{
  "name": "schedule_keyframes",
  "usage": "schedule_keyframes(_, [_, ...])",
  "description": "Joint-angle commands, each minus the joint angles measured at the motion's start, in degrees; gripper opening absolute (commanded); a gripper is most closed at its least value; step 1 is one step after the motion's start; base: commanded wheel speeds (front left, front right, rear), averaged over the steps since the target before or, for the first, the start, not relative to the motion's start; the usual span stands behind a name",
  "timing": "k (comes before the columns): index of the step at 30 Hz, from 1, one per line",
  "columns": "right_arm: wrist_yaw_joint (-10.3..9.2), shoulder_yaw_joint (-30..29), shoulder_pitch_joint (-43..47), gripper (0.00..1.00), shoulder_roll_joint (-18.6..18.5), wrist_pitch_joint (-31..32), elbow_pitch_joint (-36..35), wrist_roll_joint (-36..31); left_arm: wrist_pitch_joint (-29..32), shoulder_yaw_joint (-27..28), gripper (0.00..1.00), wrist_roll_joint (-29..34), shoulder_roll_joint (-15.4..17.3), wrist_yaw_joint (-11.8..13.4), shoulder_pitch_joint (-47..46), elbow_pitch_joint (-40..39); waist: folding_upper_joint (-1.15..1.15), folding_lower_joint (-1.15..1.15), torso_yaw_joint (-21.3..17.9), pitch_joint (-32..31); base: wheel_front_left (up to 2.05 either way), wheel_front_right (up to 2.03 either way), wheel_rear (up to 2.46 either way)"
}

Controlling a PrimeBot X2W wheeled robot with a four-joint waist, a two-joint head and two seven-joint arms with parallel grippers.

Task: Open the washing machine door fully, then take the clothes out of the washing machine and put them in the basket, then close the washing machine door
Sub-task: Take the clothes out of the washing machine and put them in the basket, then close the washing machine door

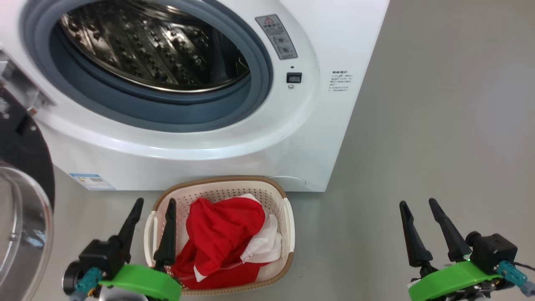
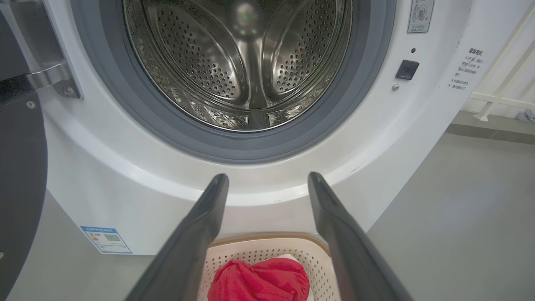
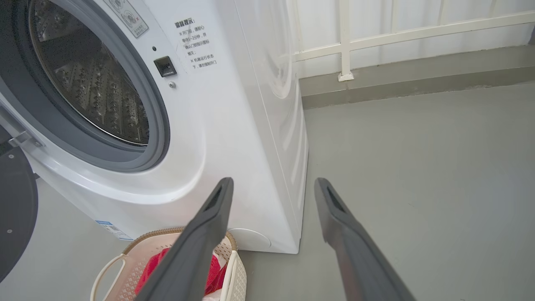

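The clothes lie heaped in the basket at lower centre of the head view, just before the washing machine, whose drum looks empty. The washing machine door hangs open at the left edge. The left hand and right hand are spread and empty. In closing the door, the left hand might clip the basket, and a weak push may not latch.

Shiny perforated steel drum, matt rubber ring, soft red fabric clothes, perforated plastic basket
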Motion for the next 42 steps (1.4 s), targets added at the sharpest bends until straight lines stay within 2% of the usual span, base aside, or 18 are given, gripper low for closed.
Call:
schedule_keyframes(1, [0.39,1.2,0.7,1.00,0.0,-0.4,-1.4,-0.8,-0.3,2.1,1.00,0.7,1.4,-0.3,1.2,-2.5,0.00,0.00,0.9,-1.4,0.00,0.00,0.00])
schedule_keyframes(17, [0.39,-0.1,5.2,1.00,-0.1,-0.4,-1.8,-0.8,-0.3,2.5,1.00,1.1,1.4,1.2,11.1,-11.3,0.00,0.00,1.2,-4.6,0.00,0.00,0.00])
schedule_keyframes(42, [0.39,-0.3,6.0,1.00,0.0,-0.4,-1.7,-0.6,-0.3,1.9,1.00,0.8,1.4,1.7,12.2,-11.9,0.00,0.00,1.5,-5.5,0.00,0.00,0.00])
